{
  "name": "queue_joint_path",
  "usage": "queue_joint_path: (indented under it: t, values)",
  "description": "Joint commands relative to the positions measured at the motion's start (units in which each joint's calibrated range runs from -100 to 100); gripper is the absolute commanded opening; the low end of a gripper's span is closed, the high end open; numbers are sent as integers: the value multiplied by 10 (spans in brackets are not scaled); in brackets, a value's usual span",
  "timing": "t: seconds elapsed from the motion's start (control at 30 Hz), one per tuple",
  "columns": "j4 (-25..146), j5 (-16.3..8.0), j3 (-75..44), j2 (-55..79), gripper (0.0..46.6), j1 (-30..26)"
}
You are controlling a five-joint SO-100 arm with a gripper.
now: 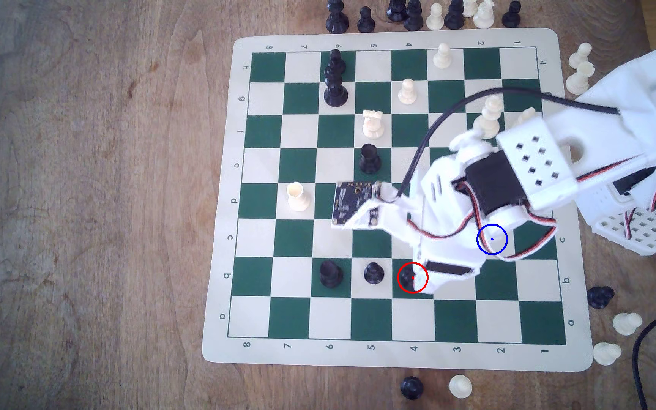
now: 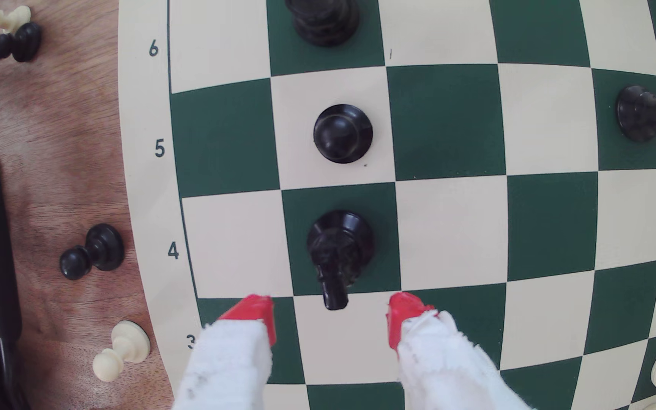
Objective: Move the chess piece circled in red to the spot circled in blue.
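The black knight (image 1: pixel 407 276) stands upright inside the red ring on a dark green square in row b, column 4. In the wrist view the knight (image 2: pixel 338 244) sits just ahead of my gripper (image 2: pixel 330 305), whose red-tipped fingers (image 2: pixel 253 311) stand apart on either side of its head without touching it. In the exterior view my gripper (image 1: pixel 423 282) hangs over the ring's right side and partly covers the piece. The blue-ringed cream square (image 1: pixel 497 236) lies up and to the right, partly under the arm's cables.
A black pawn (image 1: pixel 373 273) and a flat-topped black piece (image 1: pixel 330 273) stand to the knight's left in the exterior view. A black rook (image 1: pixel 369 157) and white pieces occupy squares farther up. Loose pieces lie off the board's edges (image 1: pixel 411 387).
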Motion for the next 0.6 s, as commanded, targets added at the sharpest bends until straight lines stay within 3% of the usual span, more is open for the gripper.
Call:
queue_joint_path:
  t: [0.0,0.2,0.57]
  values:
    - [-14,1,-61,18,155,-3]
    - [-29,4,-69,39,156,-7]
    - [-50,11,-70,83,108,-6]
